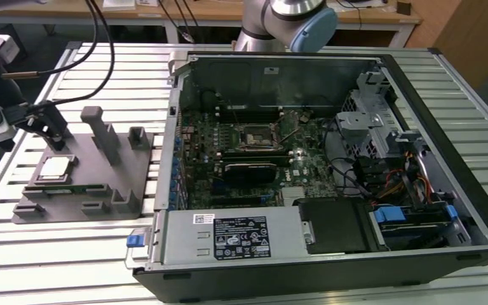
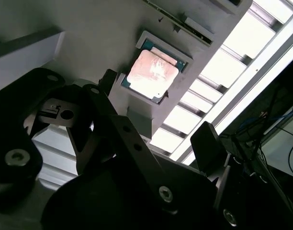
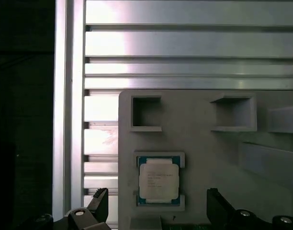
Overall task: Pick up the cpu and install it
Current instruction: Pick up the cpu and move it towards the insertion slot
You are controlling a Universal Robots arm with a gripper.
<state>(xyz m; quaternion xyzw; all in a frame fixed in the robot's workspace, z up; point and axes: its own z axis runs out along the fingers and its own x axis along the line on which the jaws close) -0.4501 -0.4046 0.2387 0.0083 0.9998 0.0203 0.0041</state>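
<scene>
Hand [image 3: 157, 193], spread wide, hovers over one cpu [image 3: 158, 178] (on one tray [image 3: 208, 158]).

I am hanging my gripper [image 1: 47, 130] low at the exterior view's left, pointing downward, while my arm [image 1: 271, 19] is rising at the far side of the scene. In both wrist views my fingers [image 3: 99, 205] are standing wide apart, with nothing clamped between them.

table [image 1: 58, 254]: slatted aluminium, brightly lit | behind: wooden desk [image 1: 210, 13] | exterior view's right: wooden panel [image 1: 469, 32]
</scene>
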